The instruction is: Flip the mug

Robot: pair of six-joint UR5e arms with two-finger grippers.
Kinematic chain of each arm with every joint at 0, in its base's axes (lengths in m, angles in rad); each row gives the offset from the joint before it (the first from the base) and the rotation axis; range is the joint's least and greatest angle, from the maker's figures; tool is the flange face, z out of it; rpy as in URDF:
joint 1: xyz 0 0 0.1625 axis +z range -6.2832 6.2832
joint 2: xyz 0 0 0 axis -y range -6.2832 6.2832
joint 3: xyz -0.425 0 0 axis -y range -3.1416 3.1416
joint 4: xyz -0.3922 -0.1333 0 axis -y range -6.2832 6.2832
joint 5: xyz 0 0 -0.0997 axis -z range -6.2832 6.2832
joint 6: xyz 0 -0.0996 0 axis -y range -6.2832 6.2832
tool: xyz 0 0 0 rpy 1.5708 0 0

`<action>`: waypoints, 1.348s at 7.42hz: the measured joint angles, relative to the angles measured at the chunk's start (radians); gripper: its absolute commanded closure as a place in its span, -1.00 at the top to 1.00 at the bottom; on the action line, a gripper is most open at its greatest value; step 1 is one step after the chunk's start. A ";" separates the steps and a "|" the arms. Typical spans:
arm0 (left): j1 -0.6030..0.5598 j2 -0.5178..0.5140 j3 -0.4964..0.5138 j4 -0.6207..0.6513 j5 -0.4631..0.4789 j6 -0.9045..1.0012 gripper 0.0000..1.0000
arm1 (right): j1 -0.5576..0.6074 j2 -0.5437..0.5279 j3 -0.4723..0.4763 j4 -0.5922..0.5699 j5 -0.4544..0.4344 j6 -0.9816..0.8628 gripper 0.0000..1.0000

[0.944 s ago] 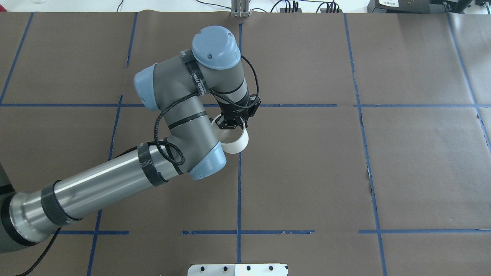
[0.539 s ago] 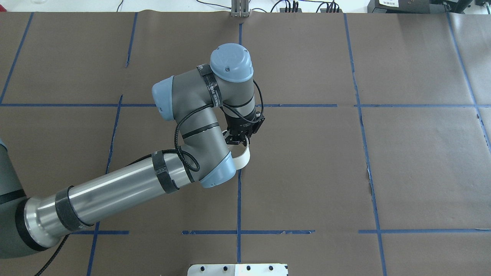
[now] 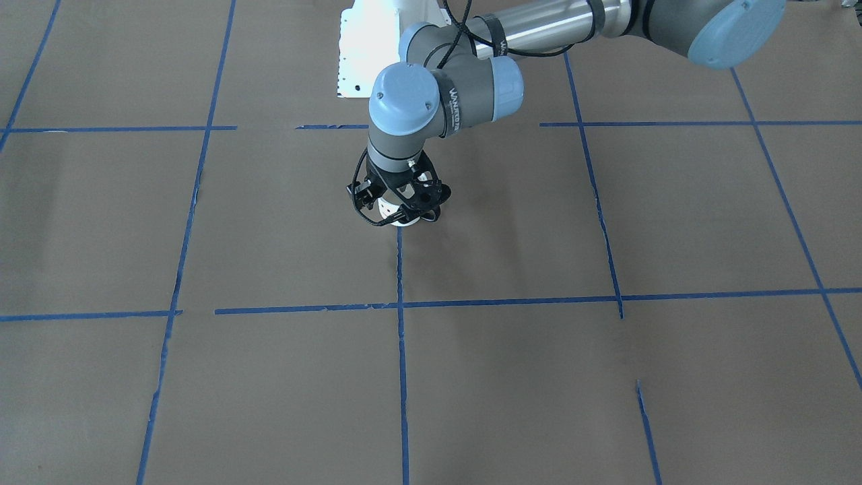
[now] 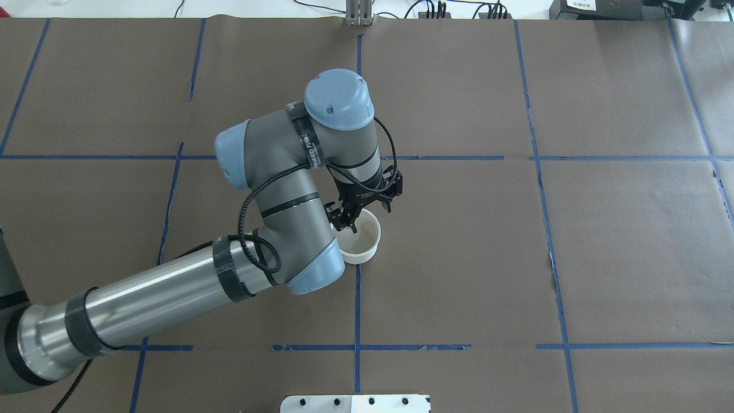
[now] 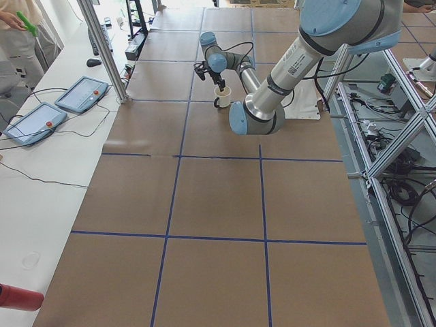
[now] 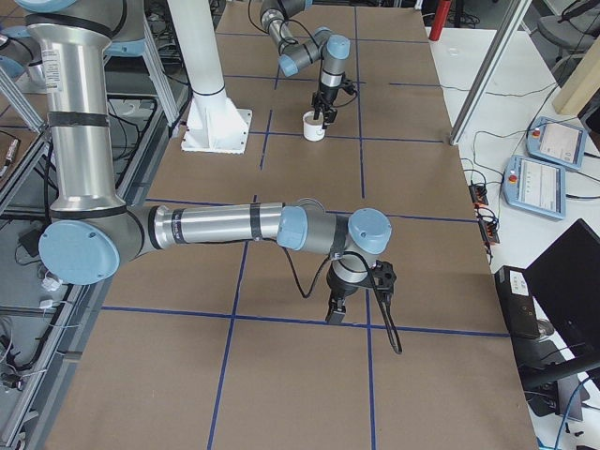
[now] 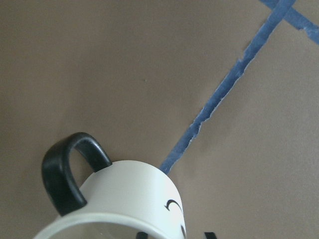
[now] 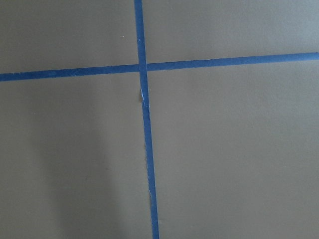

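Note:
The white mug (image 4: pixel 361 245) stands upright with its mouth up, on the brown paper beside a blue tape line. It also shows in the front view (image 3: pixel 393 215) and both side views (image 5: pixel 222 97) (image 6: pixel 312 127). My left gripper (image 4: pixel 347 223) points down at the mug's far-left rim, one finger inside and one outside, letting go of the rim. The left wrist view shows the mug's black handle (image 7: pixel 65 174) and part of the drawn face (image 7: pixel 172 205). My right gripper (image 6: pixel 334 315) hovers low over a tape crossing far from the mug; it is open.
A white base plate (image 4: pixel 355 403) sits at the near table edge. A metal post (image 4: pixel 359 14) stands at the far edge. Blue tape lines (image 4: pixel 356 310) grid the paper. Control tablets (image 5: pixel 80 94) lie off the table's side.
The left arm has carried the mug with its mouth already up, and lowered it toward the paper by the tape line.

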 measured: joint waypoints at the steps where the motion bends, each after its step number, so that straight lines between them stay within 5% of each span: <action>1: -0.029 0.063 -0.133 0.042 -0.012 0.077 1.00 | 0.000 0.000 0.000 0.000 0.000 0.000 1.00; 3: -0.144 0.234 -0.391 0.146 -0.024 0.349 1.00 | 0.000 0.000 0.000 0.000 0.000 0.000 1.00; 5: -0.307 0.453 -0.521 0.175 -0.033 0.749 1.00 | 0.000 0.000 0.000 0.000 0.000 0.000 1.00; 8: -0.628 0.784 -0.501 0.177 -0.098 1.550 1.00 | 0.000 0.000 0.000 0.000 0.000 0.000 1.00; 10: -0.903 0.887 -0.341 0.173 -0.113 1.909 1.00 | 0.000 0.000 0.000 0.000 0.000 0.000 1.00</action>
